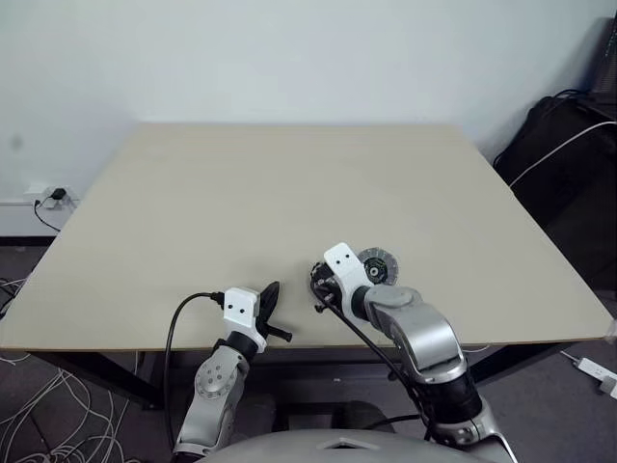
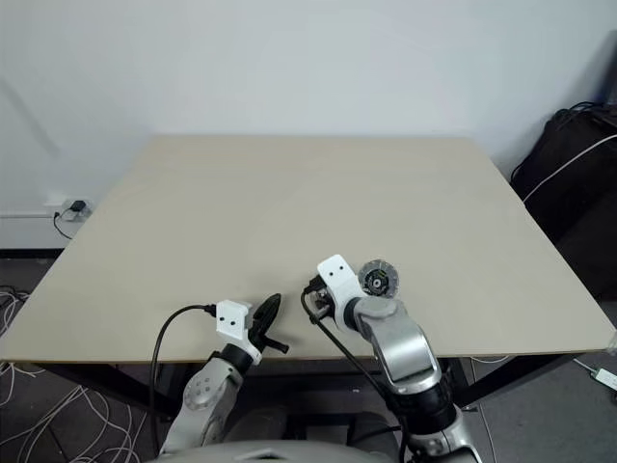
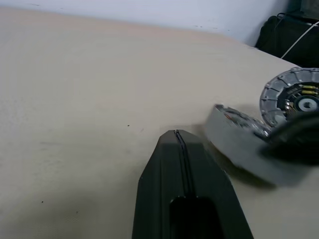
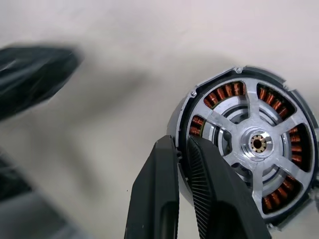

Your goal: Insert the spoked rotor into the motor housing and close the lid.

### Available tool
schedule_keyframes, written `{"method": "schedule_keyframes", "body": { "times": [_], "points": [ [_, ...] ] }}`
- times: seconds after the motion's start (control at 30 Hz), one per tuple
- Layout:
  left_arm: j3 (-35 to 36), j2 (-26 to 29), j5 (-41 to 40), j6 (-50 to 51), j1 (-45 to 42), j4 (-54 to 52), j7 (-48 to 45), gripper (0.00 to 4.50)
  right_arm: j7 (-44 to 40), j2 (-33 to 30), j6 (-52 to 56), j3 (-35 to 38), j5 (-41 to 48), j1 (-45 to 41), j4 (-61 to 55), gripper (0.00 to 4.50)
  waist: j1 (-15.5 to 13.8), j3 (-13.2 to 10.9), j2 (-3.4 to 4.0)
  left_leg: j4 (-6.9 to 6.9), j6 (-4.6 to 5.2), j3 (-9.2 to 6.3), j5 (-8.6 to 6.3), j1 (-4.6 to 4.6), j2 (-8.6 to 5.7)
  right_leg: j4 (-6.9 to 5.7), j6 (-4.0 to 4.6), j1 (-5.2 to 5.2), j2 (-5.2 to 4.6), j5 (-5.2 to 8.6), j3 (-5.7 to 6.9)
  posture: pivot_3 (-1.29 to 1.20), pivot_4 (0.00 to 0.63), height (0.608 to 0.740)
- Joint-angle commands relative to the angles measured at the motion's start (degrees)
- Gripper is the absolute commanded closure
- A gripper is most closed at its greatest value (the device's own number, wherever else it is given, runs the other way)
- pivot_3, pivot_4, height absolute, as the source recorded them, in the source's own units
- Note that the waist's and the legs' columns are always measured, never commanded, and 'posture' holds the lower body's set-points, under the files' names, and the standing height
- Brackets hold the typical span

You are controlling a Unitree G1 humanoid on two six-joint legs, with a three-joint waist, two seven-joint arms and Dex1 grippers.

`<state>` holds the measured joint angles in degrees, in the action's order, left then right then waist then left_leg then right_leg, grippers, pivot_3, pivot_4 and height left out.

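Observation:
In the right wrist view the motor housing shows its ring of copper windings. The spoked rotor sits inside it, silver spokes around a brass hub. My right gripper is shut on the housing's rim, one finger outside and one inside. In the left wrist view the housing appears tilted, one edge off the table. Just behind it the lid lies flat, ribbed face up with a dark centre. To the left, near the table's front edge, my left gripper is shut and holds nothing.
The beige table stretches wide beyond the parts. A black bag with a white cable stands off the table's right side. Loose cables and a power strip lie on the floor.

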<state>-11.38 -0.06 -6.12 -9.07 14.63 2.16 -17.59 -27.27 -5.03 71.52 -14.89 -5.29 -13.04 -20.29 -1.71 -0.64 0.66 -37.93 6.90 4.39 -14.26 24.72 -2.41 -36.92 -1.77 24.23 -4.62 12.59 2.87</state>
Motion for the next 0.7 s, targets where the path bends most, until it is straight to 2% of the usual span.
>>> {"method": "schedule_keyframes", "body": {
  "times": [0.03, 0.17, 0.3, 0.43, 0.57, 0.67, 0.7],
  "points": [
    [-0.3, -0.2, -0.4, -0.5, -0.6, -0.8, -0.4, 4.5, 3.2, 1.6, -1.7, 1.7, 1.4, -2.1, 1.3, 4.39, 0.1, 0.0, 0.02, 0.01, 0.0, 0.0, 0.0, 0.0, 0.0, 0.02, 0.0, 0.0, 0.01, 0.0, -0.01, 0.0, 0.0, 0.74],
    [-0.4, 0.0, -0.5, -0.4, -0.4, -0.9, -0.4, 4.5, 4.2, 3.7, -2.1, 2.5, 4.2, -2.6, 3.2, 4.39, 0.1, 0.0, 0.03, 0.01, -0.01, 0.0, 0.01, 0.0, 0.0, 0.02, 0.01, 0.01, 0.03, 0.01, -0.02, 0.0, 0.0, 0.74],
    [-0.3, 0.3, -0.7, -0.3, -0.4, -0.9, -0.6, 4.5, 5.9, 6.9, -3.2, 3.9, 6.8, -3.4, 3.7, 3.1, 0.6, 0.0, 0.06, 0.02, 0.0, 0.0, 0.0, -0.01, 0.0, 0.01, 0.01, 0.01, 0.02, 0.01, -0.02, 0.0, 0.0, 0.74],
    [-0.4, 0.4, -0.7, -0.1, -0.6, -0.9, -0.9, 4.5, 5.7, 9.2, -9.2, 4.2, 9.8, -5.1, 2.5, 1.83, 1.0, 0.1, 0.11, 0.09, 0.0, -0.01, 0.0, -0.03, 0.01, -0.03, 0.01, 0.05, 0.08, 0.01, -0.02, 0.0, 0.0, 0.74],
    [-0.5, 0.5, -0.8, 0.1, -0.7, -0.8, -1.3, 4.5, 7.1, 12.3, -12.7, 7.8, 13.7, -7.0, 0.4, 1.83, 1.0, 0.1, 0.12, 0.08, -0.01, -0.01, 0.01, -0.03, 0.0, -0.03, 0.01, 0.04, 0.08, 0.01, -0.02, 0.0, 0.0, 0.74],
    [-0.4, 0.6, -0.9, 0.2, -0.8, -0.9, -1.5, 4.5, 10.8, 10.1, -20.6, 7.6, 10.8, -7.6, -0.5, 1.83, 1.0, 0.1, 0.13, 0.08, -0.03, -0.01, 0.02, -0.02, -0.01, -0.01, 0.01, 0.04, 0.09, 0.01, -0.03, 0.0, 0.0, 0.74],
    [-0.3, 0.6, -0.9, 0.2, -0.8, -0.9, -1.5, 4.5, 13.1, 7.4, -25.0, 6.5, 7.2, -7.5, -0.4, 2.0, 1.0, 0.1, 0.14, 0.08, -0.03, 0.0, 0.02, -0.02, -0.01, 0.0, 0.01, 0.04, 0.09, 0.01, -0.04, 0.0, 0.0, 0.74]
  ]
}}
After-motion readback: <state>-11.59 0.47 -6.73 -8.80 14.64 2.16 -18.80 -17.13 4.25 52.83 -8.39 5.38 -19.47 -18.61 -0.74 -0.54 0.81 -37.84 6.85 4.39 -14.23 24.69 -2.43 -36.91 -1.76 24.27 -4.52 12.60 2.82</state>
